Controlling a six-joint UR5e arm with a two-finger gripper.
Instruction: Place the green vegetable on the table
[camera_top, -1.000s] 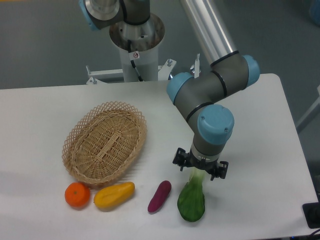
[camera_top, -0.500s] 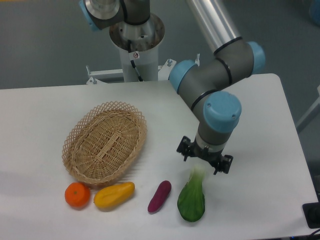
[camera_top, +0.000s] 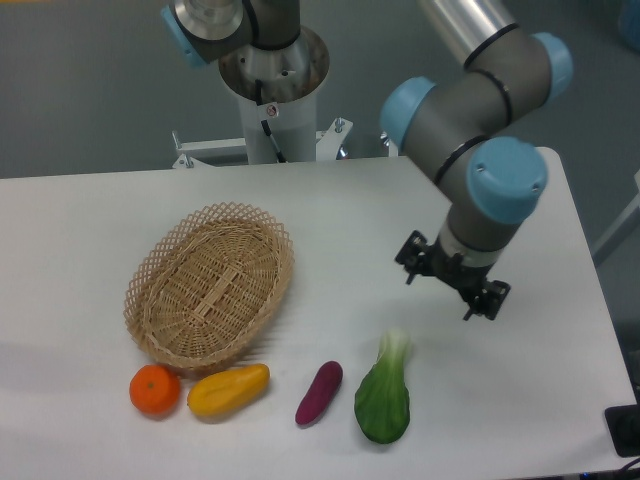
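Note:
The green vegetable (camera_top: 383, 395) lies flat on the white table (camera_top: 90, 215) near the front edge, its pale stem pointing away from the camera and its dark leaves toward it. My gripper (camera_top: 452, 285) hangs above the table, up and to the right of the vegetable and well apart from it. Its fingers are spread and hold nothing.
A purple sweet potato (camera_top: 319, 392) lies just left of the vegetable. A yellow mango-like fruit (camera_top: 228, 390) and an orange (camera_top: 155, 389) lie further left along the front edge. An oval wicker basket (camera_top: 210, 284) stands at the left centre. The robot base (camera_top: 272, 90) is behind the table.
The gripper rose and moved up and to the right. The vegetable stays lying on the table.

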